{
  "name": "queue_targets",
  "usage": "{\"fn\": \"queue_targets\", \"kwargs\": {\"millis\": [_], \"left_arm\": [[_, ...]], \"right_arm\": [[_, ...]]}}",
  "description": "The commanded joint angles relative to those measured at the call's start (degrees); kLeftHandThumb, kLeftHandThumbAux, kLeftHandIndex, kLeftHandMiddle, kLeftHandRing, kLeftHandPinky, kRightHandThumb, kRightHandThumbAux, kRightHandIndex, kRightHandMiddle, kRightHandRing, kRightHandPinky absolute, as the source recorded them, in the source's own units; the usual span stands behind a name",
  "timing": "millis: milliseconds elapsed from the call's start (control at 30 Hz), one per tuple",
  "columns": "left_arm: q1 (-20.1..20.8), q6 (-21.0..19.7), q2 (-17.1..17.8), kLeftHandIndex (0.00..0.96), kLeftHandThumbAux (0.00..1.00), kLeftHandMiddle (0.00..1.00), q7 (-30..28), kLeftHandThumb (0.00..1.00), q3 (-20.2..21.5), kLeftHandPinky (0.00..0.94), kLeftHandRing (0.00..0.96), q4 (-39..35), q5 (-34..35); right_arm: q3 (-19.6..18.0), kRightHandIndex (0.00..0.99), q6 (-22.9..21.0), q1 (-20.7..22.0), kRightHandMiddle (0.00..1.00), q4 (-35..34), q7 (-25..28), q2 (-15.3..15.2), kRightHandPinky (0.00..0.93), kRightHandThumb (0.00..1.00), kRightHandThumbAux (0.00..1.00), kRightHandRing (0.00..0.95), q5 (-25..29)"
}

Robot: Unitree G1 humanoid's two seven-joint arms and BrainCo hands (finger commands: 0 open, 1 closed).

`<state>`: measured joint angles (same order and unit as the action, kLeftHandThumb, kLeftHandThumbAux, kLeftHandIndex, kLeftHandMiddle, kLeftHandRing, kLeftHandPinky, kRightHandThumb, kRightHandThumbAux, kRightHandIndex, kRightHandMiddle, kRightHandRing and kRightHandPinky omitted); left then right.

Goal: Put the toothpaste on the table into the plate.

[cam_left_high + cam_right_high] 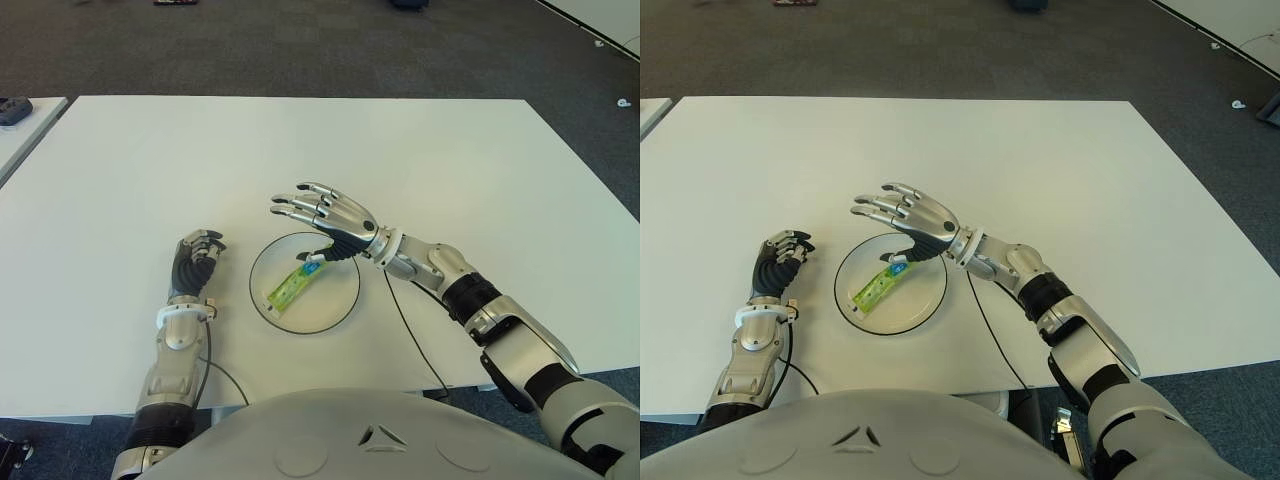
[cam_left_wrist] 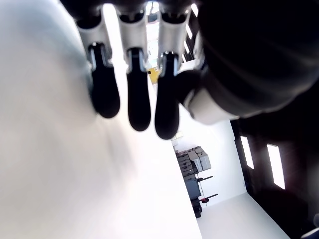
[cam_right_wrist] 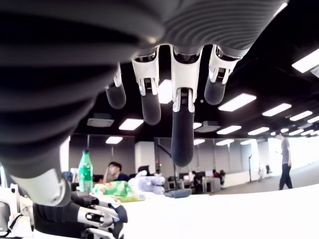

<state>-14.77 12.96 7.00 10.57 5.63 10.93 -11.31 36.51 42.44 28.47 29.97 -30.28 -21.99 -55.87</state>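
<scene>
Curled into a loose fist, the left hand (image 1: 196, 256) shows nearest the robot's body, just to the left of the round clear glass plate (image 1: 343, 302), its dark fingers (image 2: 139, 104) folded in and holding nothing; whether it touches the white table (image 1: 450, 170) I cannot tell. It takes no part in the work, and keeping to one side leaves the plate free for the other arm.

Just beyond it the plate sits close to the table's near edge. Inside lies the green and yellow toothpaste tube (image 1: 290, 288), flat and slanted, its white and blue cap end toward the far right of the plate, wholly within the rim. That is where the task wants it, so the placing looks done.

Over the plate's far right edge hangs the right hand (image 1: 330, 213), palm down, silver fingers (image 3: 181, 130) spread and straight, gripping nothing. Only the thumb is near the cap end; whether it touches is unclear. The spread pose suggests a release, with the hand clear to lift away.

Farther off the tabletop runs on to dark carpet (image 1: 300, 50).
</scene>
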Motion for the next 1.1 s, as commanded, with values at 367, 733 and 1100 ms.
{"fn": "queue_targets", "kwargs": {"millis": [367,733,1100], "left_arm": [[1.14,-0.89,0.78,0.426,0.724,0.507,-0.49,0.704,0.25,0.292,0.432,2.92,0.53],[2.80,1.32,1.23,0.427,0.723,0.530,-0.62,0.706,-0.24,0.340,0.453,5.23,0.69],[3.75,1.37,1.25,0.427,0.723,0.548,-0.62,0.708,-0.69,0.404,0.484,5.63,0.47]], "right_arm": [[-10.96,0.000,-4.58,-8.48,0.000,-4.13,10.24,-1.78,0.000,0.109,0.572,0.000,15.81],[-20.22,0.000,-10.20,-17.33,0.000,-9.15,14.25,5.16,0.055,0.060,0.684,0.000,31.92],[-27.54,0.213,-7.73,-24.25,0.285,-10.34,9.48,11.69,0.309,0.173,0.805,0.277,37.40]]}}
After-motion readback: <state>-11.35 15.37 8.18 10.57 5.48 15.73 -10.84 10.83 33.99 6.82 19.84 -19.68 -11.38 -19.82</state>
